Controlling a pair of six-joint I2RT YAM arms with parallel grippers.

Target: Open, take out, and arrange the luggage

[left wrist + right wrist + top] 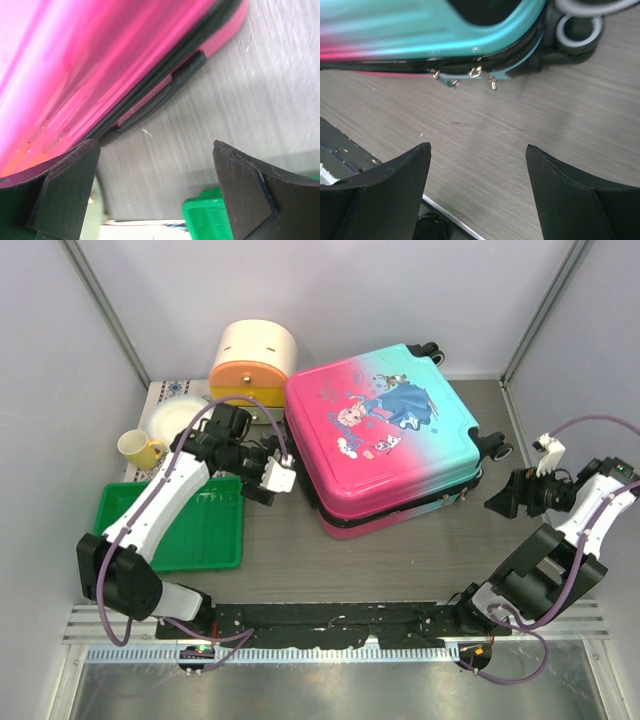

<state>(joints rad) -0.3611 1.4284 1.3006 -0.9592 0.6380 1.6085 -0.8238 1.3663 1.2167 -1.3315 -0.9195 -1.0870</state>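
The luggage (385, 435), a pink and turquoise hard-shell suitcase with a princess print, lies flat and shut in the middle of the table, wheels at the far right. My left gripper (270, 480) is open and empty, close beside its pink left side. In the left wrist view the pink shell (100, 60) and black side handle (160, 100) lie just ahead of the gripper (157, 150). My right gripper (500, 495) is open and empty, a short way right of the near right corner. The right wrist view shows the turquoise shell (445, 30), zip pulls (470, 75) and a wheel (577, 30) beyond the gripper (477, 150).
A green plastic tray (190, 525) sits at the near left under my left arm. A round cream-and-orange drawer box (252, 362) stands behind the suitcase's left corner. A yellow cup (140, 449) and a white plate (178, 418) are at the far left. Walls enclose the table.
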